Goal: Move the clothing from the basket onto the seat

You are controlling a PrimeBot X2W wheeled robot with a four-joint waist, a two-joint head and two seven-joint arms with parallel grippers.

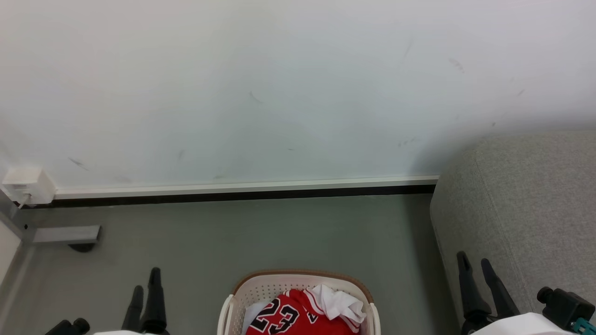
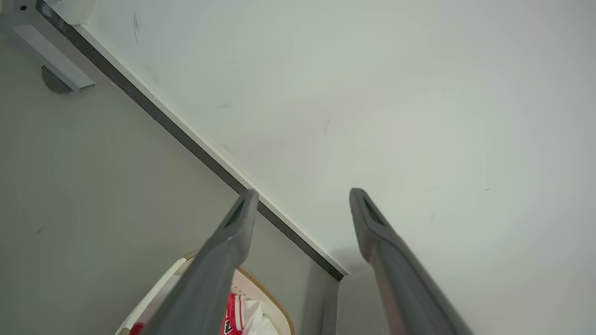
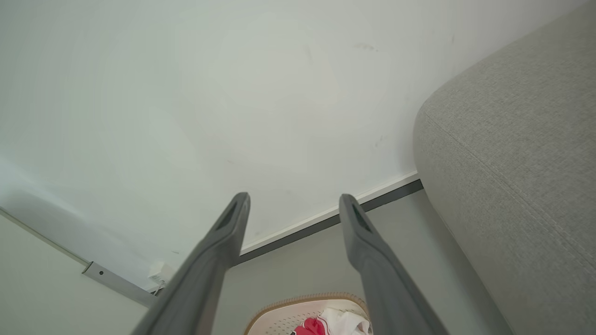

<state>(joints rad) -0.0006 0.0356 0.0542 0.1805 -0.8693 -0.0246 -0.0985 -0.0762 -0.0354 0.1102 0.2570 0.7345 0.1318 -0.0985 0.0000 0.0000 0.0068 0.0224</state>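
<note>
Our left gripper (image 1: 146, 279), two long dark-grey fingers, sits low left, pointing up, fingers parted with nothing between them. Our right gripper (image 1: 473, 258), same dark two-finger build, sits low right, also spread and empty. We see the pale right forearm (image 1: 510, 324) just below it.

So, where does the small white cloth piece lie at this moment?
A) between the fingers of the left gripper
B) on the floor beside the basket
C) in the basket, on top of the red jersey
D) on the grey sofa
C: in the head view the white cloth piece rests on the red jersey, inside the basket.
</note>
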